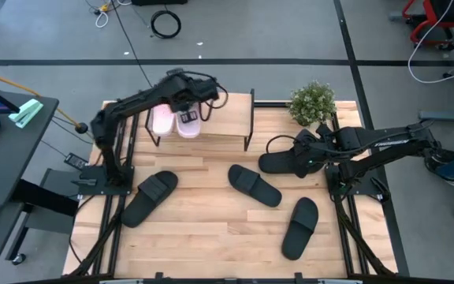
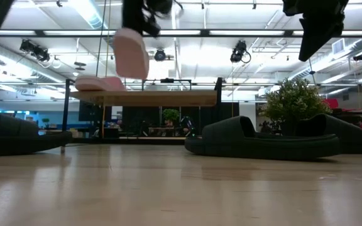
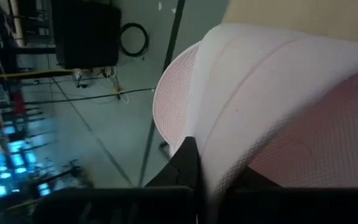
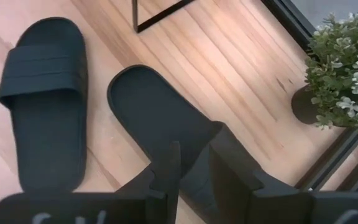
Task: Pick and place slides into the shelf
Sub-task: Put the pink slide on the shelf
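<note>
Pink slides (image 1: 176, 121) over shelf (image 1: 227, 120); black slides (image 1: 254, 186) on table.

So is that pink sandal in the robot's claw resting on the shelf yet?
No. The pink sandal hangs tilted in the left gripper, above the shelf.

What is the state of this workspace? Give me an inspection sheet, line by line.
Surface: wooden table, bare between the things.
Job's things: shelf carries one pink slide; a second pink slide hangs above it; four black slides lie on the table.
Clutter: potted plant at the far right corner.
Grippers: left gripper shut on the second pink slide; right gripper is part open above a black slide.
Cables: coiled cable on the floor.
Surroundings: red chair.
</note>
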